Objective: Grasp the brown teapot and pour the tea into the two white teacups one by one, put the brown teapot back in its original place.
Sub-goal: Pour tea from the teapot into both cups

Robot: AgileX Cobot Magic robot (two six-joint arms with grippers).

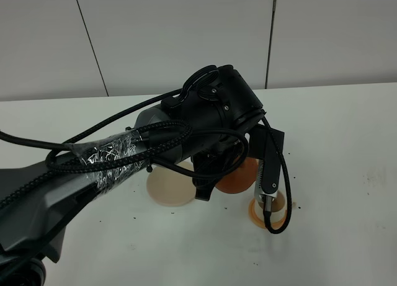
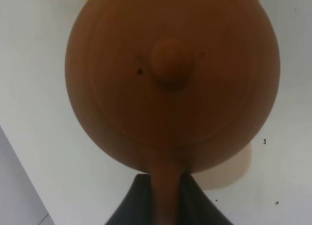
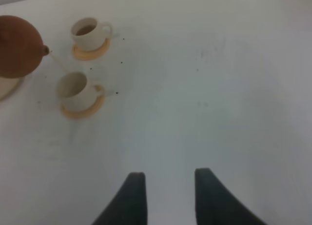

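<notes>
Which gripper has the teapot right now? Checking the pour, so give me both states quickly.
Left gripper: shut on the brown teapot, gripping its handle.
Right gripper: open, empty, over bare table.

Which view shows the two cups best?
The right wrist view: both cups show whole on their coasters, one already holding tea, the other under a thin stream from the teapot. The exterior high view shows only a cup rim and coaster behind the arm. The left wrist view shows no cup, mostly the teapot.
</notes>
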